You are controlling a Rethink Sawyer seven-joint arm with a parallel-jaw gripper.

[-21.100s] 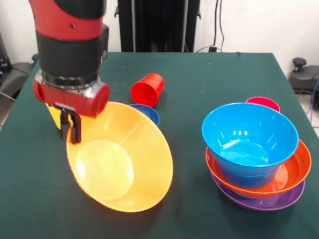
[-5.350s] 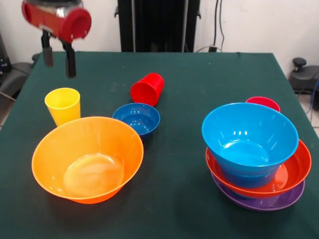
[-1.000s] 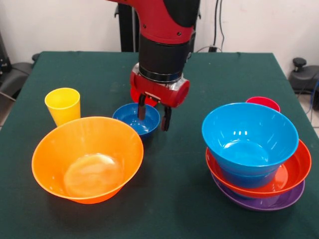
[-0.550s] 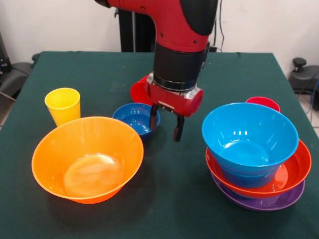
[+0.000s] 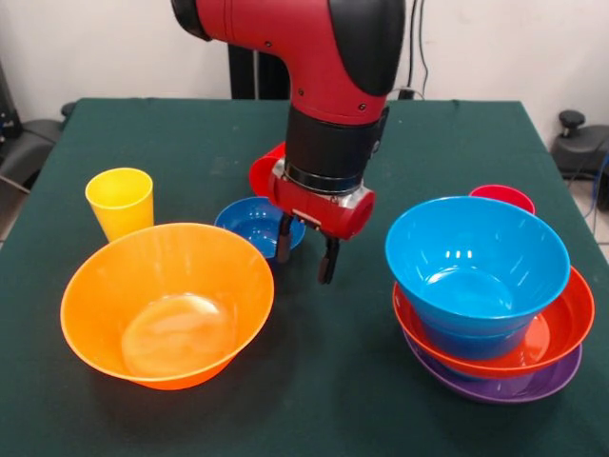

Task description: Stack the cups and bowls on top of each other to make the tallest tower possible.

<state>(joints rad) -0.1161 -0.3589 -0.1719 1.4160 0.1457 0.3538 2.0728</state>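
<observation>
My gripper [image 5: 305, 257] hangs open at the right rim of the small dark blue bowl [image 5: 249, 222]. One finger [image 5: 284, 246] overlaps that rim and the other [image 5: 327, 267] is outside it over the cloth. The huge orange bowl [image 5: 166, 303] stands upright at the front left, with the yellow cup [image 5: 120, 202] upright behind it. A red cup [image 5: 264, 172] lies behind the arm, mostly hidden. At the right stands the tower: a purple bowl [image 5: 504, 388] lowest, a red-orange bowl [image 5: 563, 328] on it, a large blue bowl [image 5: 476, 257] on top. A pinkish-red cup [image 5: 504, 197] peeks out behind it.
The green table [image 5: 343, 381] ends close to the tower on the right and to the orange bowl at the front. The red and black arm [image 5: 333, 86] rises over the table's middle. A black stand and cables sit behind the far edge.
Over the last second the gripper has come down and towards the front beside the small blue bowl. It first swung right, then shifted slightly back left. It stays open; no object moved.
</observation>
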